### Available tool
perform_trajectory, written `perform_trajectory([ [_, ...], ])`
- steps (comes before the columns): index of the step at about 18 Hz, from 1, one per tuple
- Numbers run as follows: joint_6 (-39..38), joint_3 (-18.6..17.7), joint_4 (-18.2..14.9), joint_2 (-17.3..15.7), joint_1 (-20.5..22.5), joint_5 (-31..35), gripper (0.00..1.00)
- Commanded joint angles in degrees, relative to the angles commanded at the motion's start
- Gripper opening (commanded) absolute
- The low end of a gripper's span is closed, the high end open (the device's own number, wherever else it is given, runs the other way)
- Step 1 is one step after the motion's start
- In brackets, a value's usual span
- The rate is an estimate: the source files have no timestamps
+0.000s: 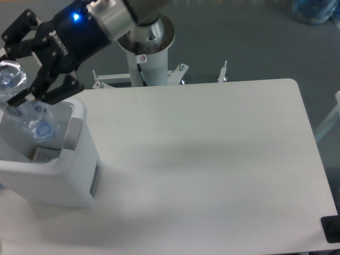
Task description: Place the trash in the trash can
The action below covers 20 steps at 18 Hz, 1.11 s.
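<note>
The gripper (18,93) is clamped across the body of the clear plastic bottle (24,109), holding it tilted over the open mouth of the white trash can (79,159) at the far left of the desk (212,159). The bottle's blue cap (45,129) points down into the bin.

The bottle looks empty, so probably light, thin-walled and easily crushed, with a slick surface; a hold across its middle, as here, seems the sensible place.

Inside the bin a pale scrap with dark print (45,155) shows at the bottom; most of the interior is hidden by the near wall. The bottle's upper end reaches the left edge of the view, and its outline is blurred.
</note>
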<state>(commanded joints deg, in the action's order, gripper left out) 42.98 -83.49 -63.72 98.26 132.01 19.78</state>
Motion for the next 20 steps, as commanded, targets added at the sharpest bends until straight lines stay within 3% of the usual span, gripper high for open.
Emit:
perform_trajectory([
  [2, 0.0, -0.44, 0.17, 0.7, -0.7, 0.0, 0.57],
  [3, 0.0, -0.7, 0.44, 0.88, -0.79, 0.0, 0.64],
  [5, 0.17, -1.06, 0.44, 1.06, -1.06, 0.0, 0.96],
  [6, 0.09, -1.41, 0.35, 0.97, -1.14, 0.0, 1.0],
  [10, 0.17, -2.73, 0.44, -1.04, -1.06, 0.0, 1.0],
  [13, 0.26, 0.16, 0.35, -1.4, 0.52, 0.44, 1.0],
  [17, 0.26, 1.67, 0.35, -1.49, 9.64, 0.53, 1.0],
  [20, 0.7, 1.4, 0.61, 0.26, 17.55, 0.7, 1.0],
])
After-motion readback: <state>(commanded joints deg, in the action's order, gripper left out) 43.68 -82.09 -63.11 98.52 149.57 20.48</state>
